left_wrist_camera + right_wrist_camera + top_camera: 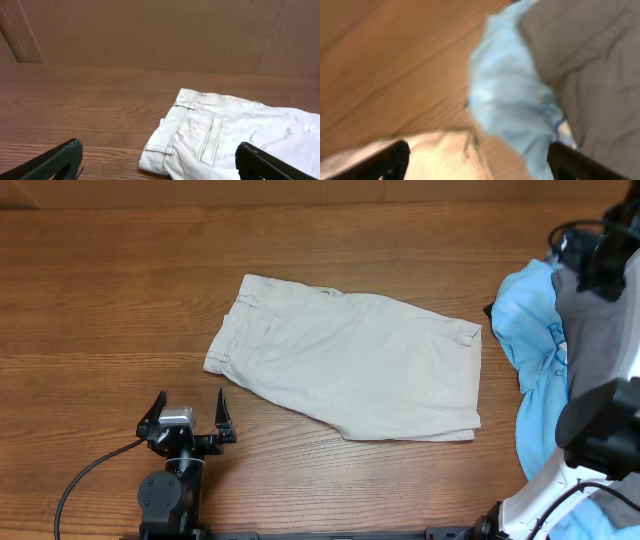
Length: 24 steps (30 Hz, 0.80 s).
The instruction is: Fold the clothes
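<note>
The right wrist view is blurred, and the shorts (225, 135) run off the left wrist view's right edge.

One pair of light beige khaki shorts (350, 365), flat at the middle of the tabletop (100, 280). One light blue T-shirt (532, 330) and one plain grey garment (590, 330), heaped together at the right edge. Makes three garments in all. On the shorts, in the left wrist view, two belt loops (160, 149) and one welt pocket (210, 140). Two grippers, two fingers (55, 160) on each: left gripper (190, 402) by the near edge, right gripper (480, 162) by the right edge. One black cable (90, 470) toward the near left corner.
</note>
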Available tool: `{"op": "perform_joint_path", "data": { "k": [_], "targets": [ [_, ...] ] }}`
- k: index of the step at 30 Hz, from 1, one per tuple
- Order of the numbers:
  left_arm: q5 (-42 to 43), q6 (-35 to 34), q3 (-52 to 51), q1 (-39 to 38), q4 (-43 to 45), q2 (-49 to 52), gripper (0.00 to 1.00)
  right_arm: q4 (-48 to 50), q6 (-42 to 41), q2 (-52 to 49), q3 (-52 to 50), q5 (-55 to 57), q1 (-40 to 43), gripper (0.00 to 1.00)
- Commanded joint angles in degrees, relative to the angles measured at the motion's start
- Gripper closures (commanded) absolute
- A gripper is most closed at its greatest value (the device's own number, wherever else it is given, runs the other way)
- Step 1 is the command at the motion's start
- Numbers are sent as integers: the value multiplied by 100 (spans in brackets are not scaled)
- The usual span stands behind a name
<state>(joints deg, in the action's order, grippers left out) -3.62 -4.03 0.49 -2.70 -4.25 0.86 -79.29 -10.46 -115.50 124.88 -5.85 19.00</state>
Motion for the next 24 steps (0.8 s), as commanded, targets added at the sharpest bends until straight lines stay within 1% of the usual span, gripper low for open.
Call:
{"op": "perform_joint_path", "data": {
  "k": [1,3,7,12,18,23,24],
  "targets": [
    [46,107,-22,-33,20,-59,0,-739,-15,262,868,-669,-214,1],
    [46,107,-22,-33,20,-59,0,-1154,-26,332,1067,-839,-319,0],
    [46,107,-22,-33,20,-61,0,-1722,-26,431,1091,-914,-562,0],
    [46,107,-22,-33,20,-59,0,-1777,-28,428,717,-962,-857,0],
    [24,109,-22,-33,22,-59,0,-1779,-22,621,-168,-1088,-1235,0],
    [114,96,-22,-33,31,-61,0,-1779,-4,1263,-1346,-1032,-1502,0],
    [269,79,-22,-33,48,-59,0,-1779,-2,1401,-1582,-1023,-1526,0]
  ]
}}
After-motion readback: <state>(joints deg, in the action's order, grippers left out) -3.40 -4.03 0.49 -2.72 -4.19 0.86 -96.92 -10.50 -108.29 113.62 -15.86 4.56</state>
